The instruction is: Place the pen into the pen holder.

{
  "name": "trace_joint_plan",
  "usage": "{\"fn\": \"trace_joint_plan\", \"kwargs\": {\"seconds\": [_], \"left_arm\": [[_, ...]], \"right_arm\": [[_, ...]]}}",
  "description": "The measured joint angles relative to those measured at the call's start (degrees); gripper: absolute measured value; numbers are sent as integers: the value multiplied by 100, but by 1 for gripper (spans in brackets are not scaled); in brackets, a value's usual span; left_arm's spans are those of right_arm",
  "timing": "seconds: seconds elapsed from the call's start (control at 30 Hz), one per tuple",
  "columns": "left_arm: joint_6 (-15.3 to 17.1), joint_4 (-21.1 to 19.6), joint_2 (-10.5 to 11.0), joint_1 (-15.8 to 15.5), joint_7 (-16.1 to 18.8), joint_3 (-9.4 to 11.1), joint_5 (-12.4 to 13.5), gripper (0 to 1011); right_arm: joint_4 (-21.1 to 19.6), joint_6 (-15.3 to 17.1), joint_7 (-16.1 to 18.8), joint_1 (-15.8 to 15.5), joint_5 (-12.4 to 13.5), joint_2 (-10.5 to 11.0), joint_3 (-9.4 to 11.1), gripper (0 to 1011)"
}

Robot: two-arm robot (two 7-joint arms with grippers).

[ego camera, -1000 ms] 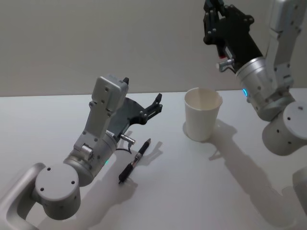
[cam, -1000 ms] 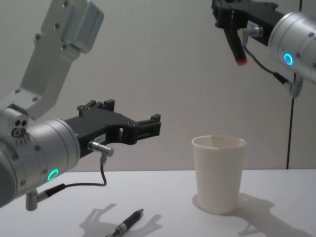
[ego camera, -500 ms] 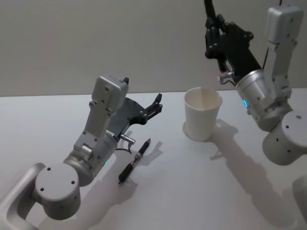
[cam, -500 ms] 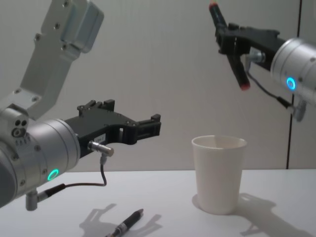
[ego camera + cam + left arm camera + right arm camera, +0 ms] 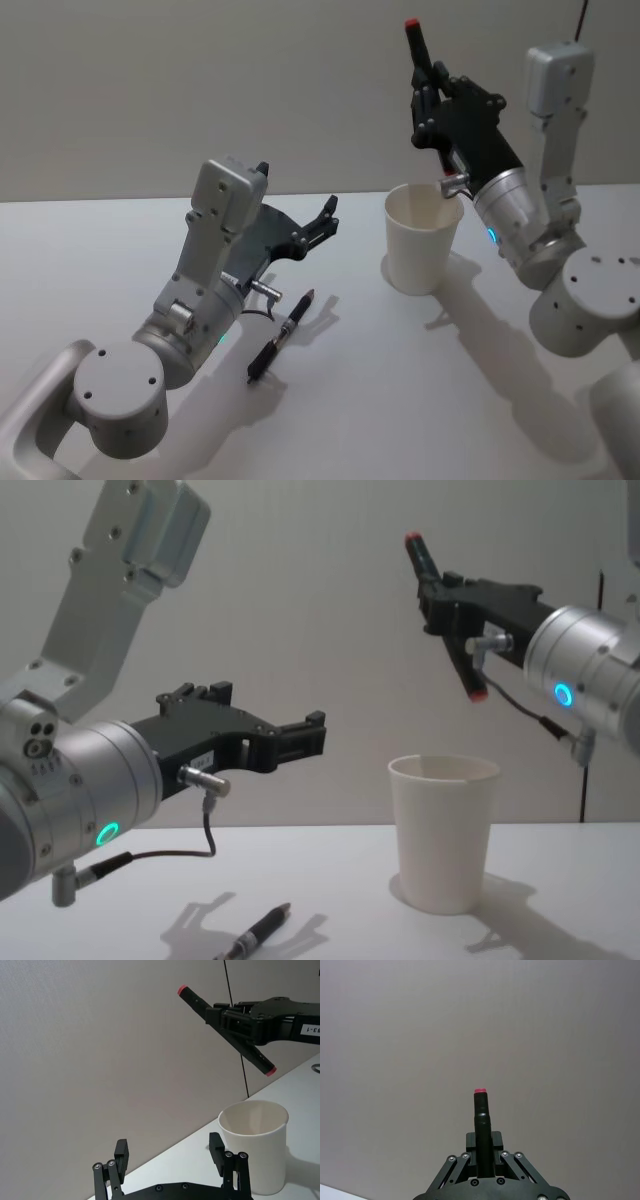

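Lying pen [image 5: 262, 927], rear end past chest view's bottom edge.

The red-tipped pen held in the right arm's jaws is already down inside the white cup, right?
No. The right arm's jaws do hold the red-tipped pen, but it hangs in the air above the white cup, not inside it; the chest view shows a gap below its tip.

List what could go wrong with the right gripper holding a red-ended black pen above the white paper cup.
1. The red-ended black pen sits slanted in the right gripper, above the white paper cup; dropped from here it may hit the rim and bounce out.
2. The cup looks shorter than the pen, so a leaning pen could tip it.
3. A second black pen lies on the table by the open left gripper, which could knock it away.
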Motion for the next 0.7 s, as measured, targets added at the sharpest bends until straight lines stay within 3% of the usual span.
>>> {"fn": "trace_joint_plan", "kwargs": {"seconds": [0.7], "left_arm": [[0, 0, 0, 0, 0, 0, 0, 1001]], "right_arm": [[322, -153, -13, -98, -71, -30, -55, 168]]}}
